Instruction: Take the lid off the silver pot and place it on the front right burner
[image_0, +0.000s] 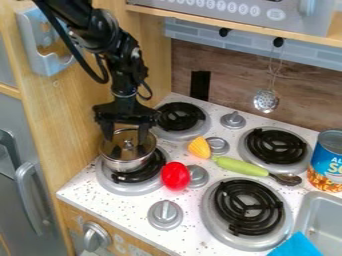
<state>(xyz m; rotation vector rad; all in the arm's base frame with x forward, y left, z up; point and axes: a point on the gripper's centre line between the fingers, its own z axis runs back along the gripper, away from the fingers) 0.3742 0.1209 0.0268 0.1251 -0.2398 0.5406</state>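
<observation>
As the black gripper hangs above the metal pot, its fingers are wide apart, one to each side of the lid's middle, a spread that leaves room for the knob between them. Whether either tip touches the glass lid is hard to tell from up here.

And what a steady seat for that pot: it's upright on the near left burner, the ring and coil bearing it from below, the lid capping its mouth. Just beside, a red toy food piece rests against or very near a stove knob; farther back, a yellow one lies by the green handle of a spoon, lying flat between burners.

Over on the right, the tin can stands on its base beside the sink, while a slotted ladle hangs from its hook, clear of the counter.
</observation>
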